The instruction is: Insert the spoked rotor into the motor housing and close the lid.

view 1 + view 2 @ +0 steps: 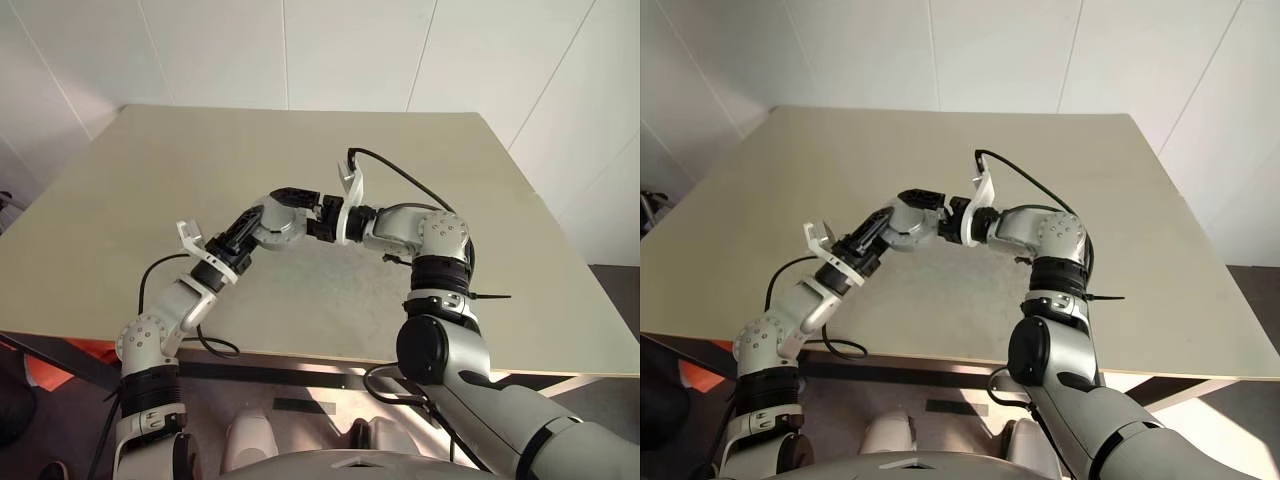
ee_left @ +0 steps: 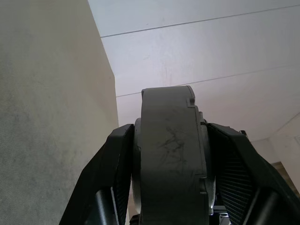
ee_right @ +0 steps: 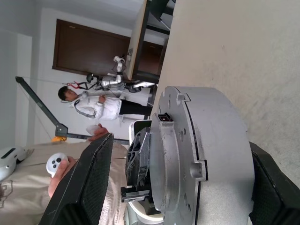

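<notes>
The worktop was a pale beige, faintly mottled. The housing was silver-grey with scuffed dark scratches on its rim. The left hand had black fingers with ribbed pads; the right hand was black too, its pads finely cross-hatched. The walls were white. A person behind wore white and black.

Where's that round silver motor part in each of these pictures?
Left eye view: the motor housing, mid-picture where the arms meet.
Right eye view: same spot.
Left wrist view: edge-on, clamped in the left claw.
Right wrist view: large, inside the open right claw.
Shared landmark: the beige table.
</notes>
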